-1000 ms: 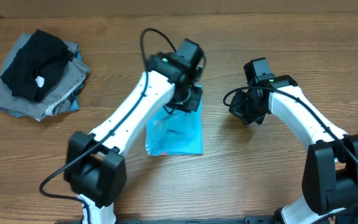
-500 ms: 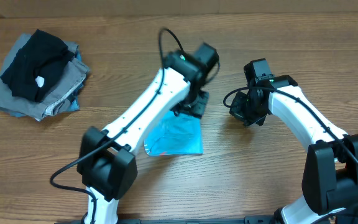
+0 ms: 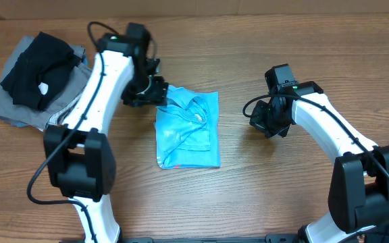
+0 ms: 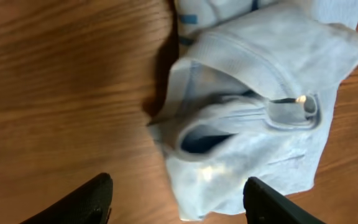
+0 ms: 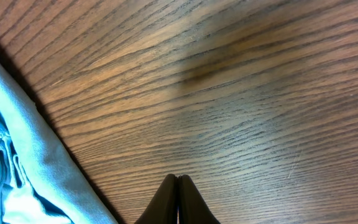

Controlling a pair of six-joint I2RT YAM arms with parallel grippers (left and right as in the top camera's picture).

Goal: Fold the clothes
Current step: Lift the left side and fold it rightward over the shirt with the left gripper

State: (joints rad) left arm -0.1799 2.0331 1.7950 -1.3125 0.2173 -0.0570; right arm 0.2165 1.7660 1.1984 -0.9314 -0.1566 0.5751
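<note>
The black garment hides much of the grey garment beneath.

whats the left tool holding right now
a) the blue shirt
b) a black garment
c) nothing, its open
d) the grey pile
c: the left tool hangs above the edge of the shirt with its jaws wide apart, clamping nothing.

White arms — black joints, cables
</note>
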